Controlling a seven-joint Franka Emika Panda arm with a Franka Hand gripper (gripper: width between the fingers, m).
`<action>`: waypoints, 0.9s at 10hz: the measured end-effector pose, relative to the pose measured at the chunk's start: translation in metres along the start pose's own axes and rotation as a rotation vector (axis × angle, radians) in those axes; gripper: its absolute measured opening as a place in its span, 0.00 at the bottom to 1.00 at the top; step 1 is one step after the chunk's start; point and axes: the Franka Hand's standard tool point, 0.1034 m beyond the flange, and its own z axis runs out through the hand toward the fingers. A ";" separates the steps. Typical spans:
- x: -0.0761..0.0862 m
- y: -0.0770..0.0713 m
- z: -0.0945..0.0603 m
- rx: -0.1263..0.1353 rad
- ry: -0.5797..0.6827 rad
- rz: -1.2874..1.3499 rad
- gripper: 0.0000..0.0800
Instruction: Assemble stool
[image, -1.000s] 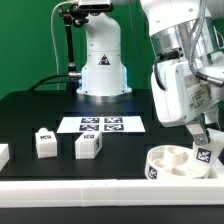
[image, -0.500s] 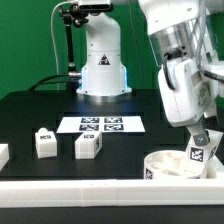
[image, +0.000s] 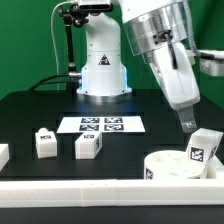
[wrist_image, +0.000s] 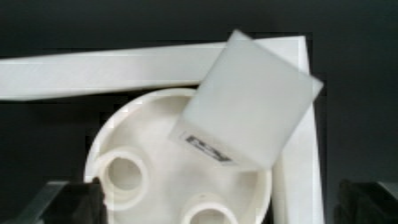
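Over at the exterior view's left edge, a cut-off end of the white frame, only a sliver showing! In the wrist view, the tilted leg (wrist_image: 249, 95) covers part of the seat (wrist_image: 143, 140), and its tag (wrist_image: 210, 148) is too blurred to read.

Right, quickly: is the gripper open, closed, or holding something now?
Gripper: looks open, holding nothing; the leg sits tilted at the seat, clear of the fingers.

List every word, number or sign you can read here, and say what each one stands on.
No words, letters or numbers can be read in either view.
Marker board: black-and-white square tags only, no text.
Leg, second leg, tilted leg, seat: a square tag on each, no text.
Wrist view: the tilted leg's tag is blurred.
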 end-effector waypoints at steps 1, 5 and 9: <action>-0.001 0.001 0.001 -0.002 0.000 -0.004 0.81; -0.001 0.001 0.002 -0.003 0.001 -0.003 0.81; 0.035 -0.002 -0.011 -0.015 0.000 -0.349 0.81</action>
